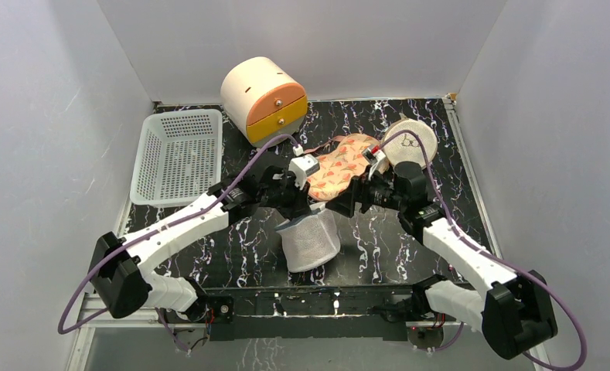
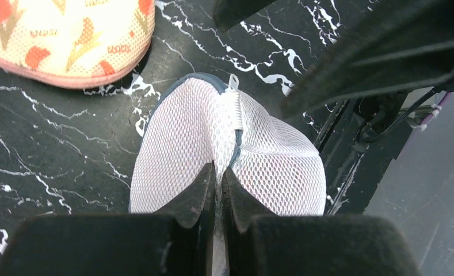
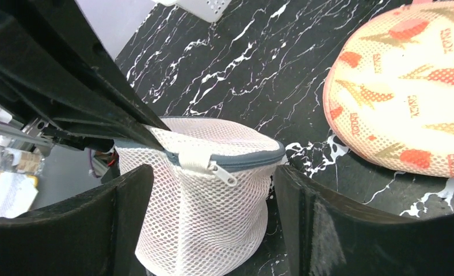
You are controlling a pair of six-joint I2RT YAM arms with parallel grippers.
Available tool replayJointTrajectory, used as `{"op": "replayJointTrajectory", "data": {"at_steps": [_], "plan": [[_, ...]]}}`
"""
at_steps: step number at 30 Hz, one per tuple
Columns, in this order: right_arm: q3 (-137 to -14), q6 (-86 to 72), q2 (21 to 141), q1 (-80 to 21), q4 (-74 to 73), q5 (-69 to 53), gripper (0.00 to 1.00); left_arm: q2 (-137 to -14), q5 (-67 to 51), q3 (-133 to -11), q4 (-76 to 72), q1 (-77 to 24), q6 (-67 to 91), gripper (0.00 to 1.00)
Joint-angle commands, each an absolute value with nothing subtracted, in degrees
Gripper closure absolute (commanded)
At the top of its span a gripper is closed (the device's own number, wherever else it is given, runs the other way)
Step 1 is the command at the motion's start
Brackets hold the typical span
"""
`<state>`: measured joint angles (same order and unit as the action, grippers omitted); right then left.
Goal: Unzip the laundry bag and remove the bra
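Observation:
The laundry bag (image 1: 309, 241) is a white fine-mesh cylinder with a blue-grey rim, standing near the table's front middle. My left gripper (image 1: 305, 210) is at its top, shut on a fold of the mesh (image 2: 219, 168). The bag (image 2: 178, 138) bulges beyond the fingers, and its white zipper pull (image 2: 233, 84) is at the far rim. My right gripper (image 1: 339, 207) is open just right of the bag. In the right wrist view the bag (image 3: 207, 224) sits between its spread fingers (image 3: 126, 218), with the zipper shut and the pull (image 3: 224, 175) hanging. The bra is hidden.
A pink-rimmed patterned mesh pouch (image 1: 339, 165) lies behind the grippers and also shows in the left wrist view (image 2: 63, 34) and the right wrist view (image 3: 403, 86). A beige round pouch (image 1: 411, 139) lies at the back right, a white perforated basket (image 1: 176, 154) at the left, and a cream drawer box (image 1: 263, 97) at the back.

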<state>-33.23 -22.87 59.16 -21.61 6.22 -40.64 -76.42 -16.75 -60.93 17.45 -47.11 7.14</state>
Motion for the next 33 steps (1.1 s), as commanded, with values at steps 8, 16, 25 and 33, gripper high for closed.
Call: {"op": "replayJointTrajectory", "data": {"at_steps": [8, 16, 25, 33], "plan": [[-37.3, -23.3, 70.7, -12.8, 10.7, -64.2, 0.53, -68.4, -20.3, -53.1, 7.6, -47.3, 1.4, 1.0], [-34.9, -29.5, 70.5, -16.4, 20.3, -66.5, 0.45, -69.6, -22.3, -53.9, 7.9, -47.3, 0.8, 1.0], [-33.8, -32.8, 71.7, -18.3, 25.9, -66.4, 0.7, -68.9, -23.6, -53.7, 7.6, -47.2, 0.7, 1.0], [-32.4, -32.3, 71.1, -18.3, 25.7, -65.7, 0.77, -68.2, -24.4, -53.4, 7.2, -47.1, 0.8, 1.0]]}}
